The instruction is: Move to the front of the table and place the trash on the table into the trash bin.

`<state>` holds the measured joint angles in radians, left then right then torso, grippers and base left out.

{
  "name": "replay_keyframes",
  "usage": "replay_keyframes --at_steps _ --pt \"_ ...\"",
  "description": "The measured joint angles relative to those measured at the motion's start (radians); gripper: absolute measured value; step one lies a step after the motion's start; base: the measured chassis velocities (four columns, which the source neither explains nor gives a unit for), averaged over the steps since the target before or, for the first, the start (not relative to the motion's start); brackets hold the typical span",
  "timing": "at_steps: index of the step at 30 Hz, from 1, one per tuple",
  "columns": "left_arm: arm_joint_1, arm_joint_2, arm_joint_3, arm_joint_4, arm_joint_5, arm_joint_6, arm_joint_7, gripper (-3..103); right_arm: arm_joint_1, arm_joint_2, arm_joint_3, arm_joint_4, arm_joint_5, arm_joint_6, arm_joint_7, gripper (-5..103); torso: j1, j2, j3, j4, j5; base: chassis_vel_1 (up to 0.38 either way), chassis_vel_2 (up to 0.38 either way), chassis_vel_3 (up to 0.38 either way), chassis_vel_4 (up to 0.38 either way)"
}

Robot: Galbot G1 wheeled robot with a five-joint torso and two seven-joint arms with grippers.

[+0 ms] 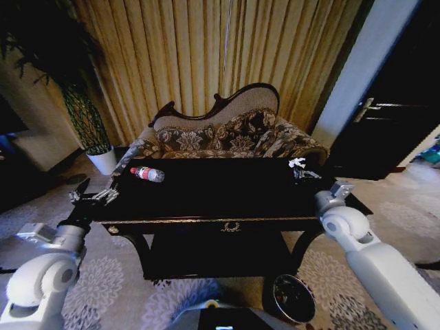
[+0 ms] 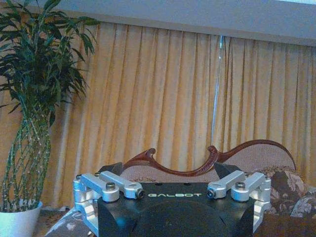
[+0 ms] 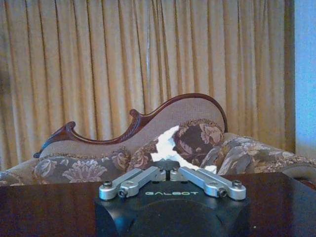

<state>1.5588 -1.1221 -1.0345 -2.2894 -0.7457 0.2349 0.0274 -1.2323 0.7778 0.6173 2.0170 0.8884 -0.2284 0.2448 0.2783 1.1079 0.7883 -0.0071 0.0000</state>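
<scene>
Bottle (image 1: 148, 174) with red cap seen lying on its side at table's (image 1: 227, 196) far-left corner, long axis running roughly along table's length, cap toward left end. Left gripper (image 1: 93, 197) parked just off near-left corner, fingers spread wide, holding nothing — clearly nearer arm for bottle, which sits ahead of it and a bit inward. White crumpled scrap (image 1: 297, 163) seems pinched in right gripper (image 1: 303, 172), fingers drawn together, over far-right side. Trash bin (image 1: 294, 297) spotted on floor, front right of table.

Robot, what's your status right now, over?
Left gripper open, at left edge of table. Right gripper shut on white scrap. Bottle lying on table; bin on floor in front. Nothing blocking.
</scene>
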Motion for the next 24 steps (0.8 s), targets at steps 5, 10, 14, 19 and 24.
replay_keyframes --at_steps 5,10,14,19,24 --pt "0.001 0.001 0.000 0.003 -0.002 0.000 0.002 100 -0.013 0.005 0.012 0.010 0.000 -0.001 -0.005 0 0.000 0.000 0.000 0.0000 0.0000 0.000 0.000 0.000 0.000" --pt "0.001 0.000 0.000 0.003 -0.002 -0.001 0.003 100 -0.019 0.007 0.019 0.017 0.000 -0.001 -0.005 0 0.000 0.000 0.000 0.0001 0.0000 0.000 0.000 0.000 0.000" --pt "-0.001 -0.003 0.001 0.003 -0.002 -0.001 0.003 100 -0.023 0.009 0.024 0.021 0.000 -0.002 -0.005 0 0.000 0.000 0.000 0.0000 -0.0001 0.017 -0.028 -0.028 0.017" --pt "-0.001 -0.006 0.003 0.003 0.000 -0.002 0.004 100 -0.025 0.011 0.027 0.021 0.000 -0.002 -0.004 0 0.000 0.000 0.000 0.0000 0.0000 0.089 -0.079 -0.079 0.086" --pt "0.001 -0.009 0.003 0.000 0.001 -0.002 0.005 100 -0.030 0.012 0.027 0.021 -0.002 -0.002 -0.003 0 0.000 0.000 0.000 0.0000 0.0000 0.111 -0.120 -0.100 0.113"
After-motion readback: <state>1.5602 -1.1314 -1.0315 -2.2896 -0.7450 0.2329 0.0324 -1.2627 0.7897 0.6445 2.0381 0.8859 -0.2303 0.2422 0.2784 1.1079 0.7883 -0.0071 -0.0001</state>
